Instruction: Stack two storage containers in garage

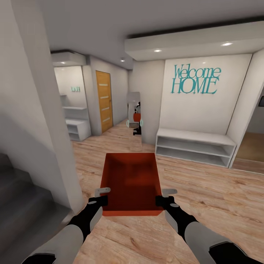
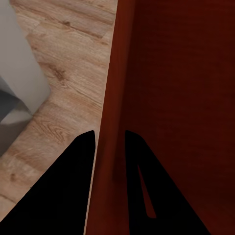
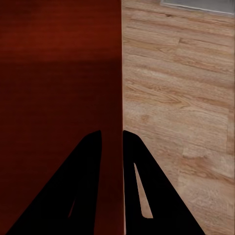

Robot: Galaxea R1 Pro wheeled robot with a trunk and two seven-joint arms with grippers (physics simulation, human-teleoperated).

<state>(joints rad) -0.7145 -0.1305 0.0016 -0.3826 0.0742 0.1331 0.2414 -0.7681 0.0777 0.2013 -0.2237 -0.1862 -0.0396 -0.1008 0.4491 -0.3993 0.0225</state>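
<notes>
One orange-red storage container [image 1: 132,183] hangs in front of me above the light wood-plank floor, held level between both arms. My left gripper [image 1: 103,200] is shut on its left wall near the close corner, and the left wrist view shows that wall [image 2: 110,122] pinched between the two dark fingers [image 2: 73,186]. My right gripper [image 1: 161,200] is shut on the right wall in the same way; in the right wrist view the thin wall [image 3: 121,98] runs between the fingers [image 3: 83,186]. The bin is empty.
A white pillar [image 1: 44,121] and grey stairs [image 1: 22,205] stand close on my left. Ahead are a tall mirror [image 1: 135,121], a low white shelf bench [image 1: 194,146] under a "Welcome HOME" wall sign [image 1: 196,80], and a wooden door [image 1: 104,101] down the hallway.
</notes>
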